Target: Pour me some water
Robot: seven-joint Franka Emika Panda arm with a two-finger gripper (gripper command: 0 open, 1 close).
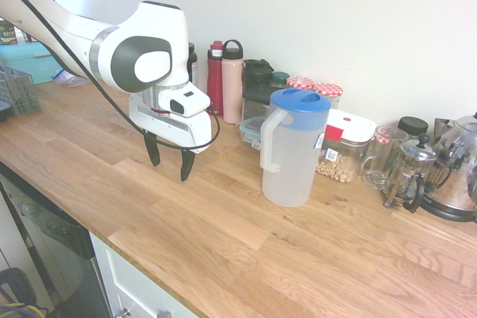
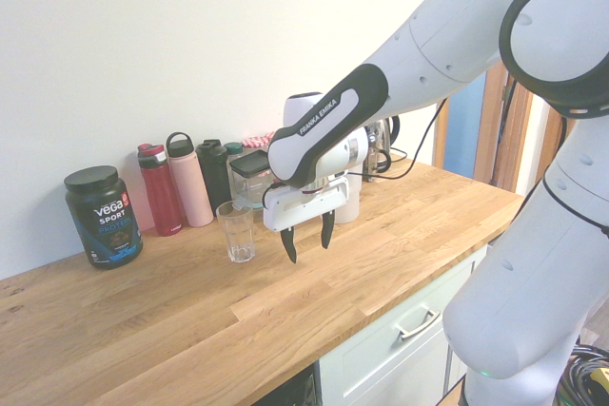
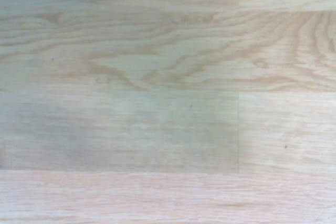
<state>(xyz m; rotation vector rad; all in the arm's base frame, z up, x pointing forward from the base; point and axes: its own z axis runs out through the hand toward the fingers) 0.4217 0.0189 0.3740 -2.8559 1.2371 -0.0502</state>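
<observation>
Claw (image 1: 168,164): wide, empty, above bare counter (image 1: 223,258).
Risk: pitcher (image 1: 291,150) at 3 o'clock probably heavy; may slip, miss glass (image 2: 236,232).

The arm (image 2: 447,40) is clad in glossy white rounded shells, with dark grey joint caps. "FRANKA EMIKA" is printed along a black forearm band. Two black fingers (image 1: 185,164) are fitted beneath a white gripper (image 1: 168,158).

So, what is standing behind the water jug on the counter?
Behind the jug stand a white-lidded box of pale round bits, jars with red checked lids, and a clear container. The jug covers part of them, so that part cannot be seen.
</observation>
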